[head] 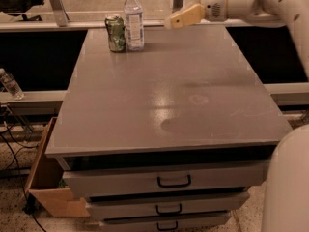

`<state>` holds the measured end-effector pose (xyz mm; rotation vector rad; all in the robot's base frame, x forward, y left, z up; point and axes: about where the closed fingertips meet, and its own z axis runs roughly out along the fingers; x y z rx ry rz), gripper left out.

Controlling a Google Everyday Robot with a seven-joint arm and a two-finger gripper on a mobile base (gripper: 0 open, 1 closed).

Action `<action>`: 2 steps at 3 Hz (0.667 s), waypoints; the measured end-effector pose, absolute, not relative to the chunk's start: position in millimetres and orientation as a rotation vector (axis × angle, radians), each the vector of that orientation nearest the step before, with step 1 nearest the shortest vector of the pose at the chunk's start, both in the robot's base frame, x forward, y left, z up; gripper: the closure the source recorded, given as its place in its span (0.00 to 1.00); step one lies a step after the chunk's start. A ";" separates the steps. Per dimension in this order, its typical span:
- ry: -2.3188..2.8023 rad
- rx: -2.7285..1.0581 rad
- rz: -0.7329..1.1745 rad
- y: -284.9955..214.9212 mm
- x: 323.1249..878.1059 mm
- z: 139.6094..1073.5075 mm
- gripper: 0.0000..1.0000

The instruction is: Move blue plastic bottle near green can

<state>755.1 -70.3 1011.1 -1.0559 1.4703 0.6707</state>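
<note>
While the grey table [183, 105] takes up most of the view, everything that matters sits up in its far left corner. Under the top there's a stack of drawers [120, 182] with dark handles. A chunk of the robot's white body [289, 187] fills the lower right, and its white arm [241, 1] comes in along the top right edge. A cardboard box [46, 182] sits on the floor at the table's left front corner, with some cables running next to it. The blue plastic bottle [133, 21] stands upright, so its long axis is straight up and down, with the white cap on top and the wrap label facing the camera. The green can [115, 33] is upright too, just to the bottle's left and snug beside it. They're close enough that I honestly can't say if they touch. The hand [176, 20] hangs in the air to the right of the bottle, near the table's far edge, pointing left toward it but clearly apart from it. It isn't holding anything, and it's wide open. Nothing sits between the hand and the bottle. Way off left, below table level, a small clear bottle [9, 83] rests tilted on a ledge.
</note>
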 end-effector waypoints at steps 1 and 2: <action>1.473 -1.057 0.642 -107.6 720.8 1024.5 0.00; 1.500 -1.052 0.655 -112.6 716.1 1009.8 0.00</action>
